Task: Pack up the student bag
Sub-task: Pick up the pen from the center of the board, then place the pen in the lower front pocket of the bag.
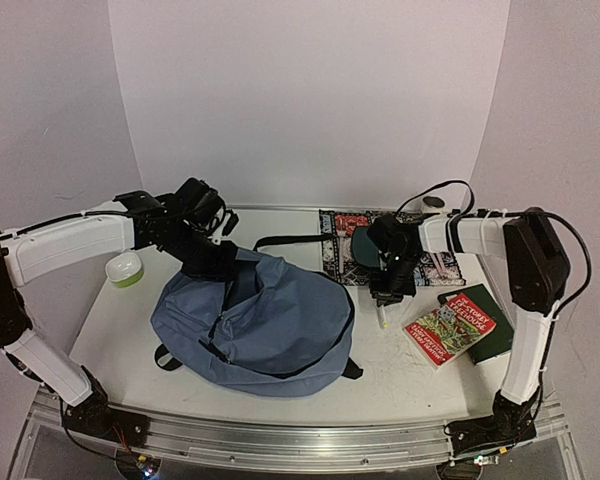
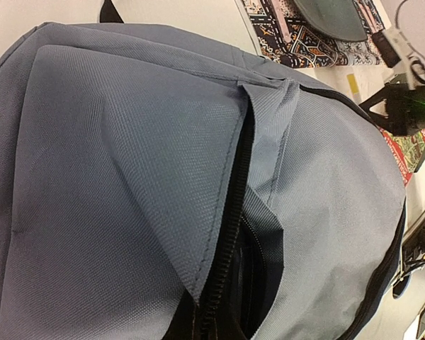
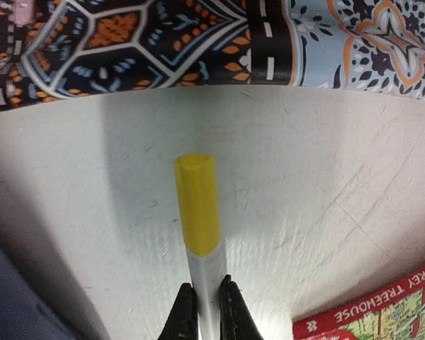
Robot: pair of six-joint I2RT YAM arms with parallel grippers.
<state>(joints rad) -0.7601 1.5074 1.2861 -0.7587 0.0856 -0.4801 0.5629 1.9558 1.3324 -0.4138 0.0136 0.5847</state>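
Observation:
The student bag, a big slate-blue backpack, lies in the middle of the table with its main zipper parted. My left gripper sits at the bag's upper left edge, shut on a fold of the fabric beside the zipper; its fingertips show at the zipper's edge, over the bag's opening. To the right of the bag, my right gripper points down at the table, shut on the white barrel of a marker with a yellow cap. The marker touches the table.
A patterned cloth lies behind the right gripper with a dark teal pouch on it. Two books lie at the right, the red one close to the marker. A small green and white tub sits at the left.

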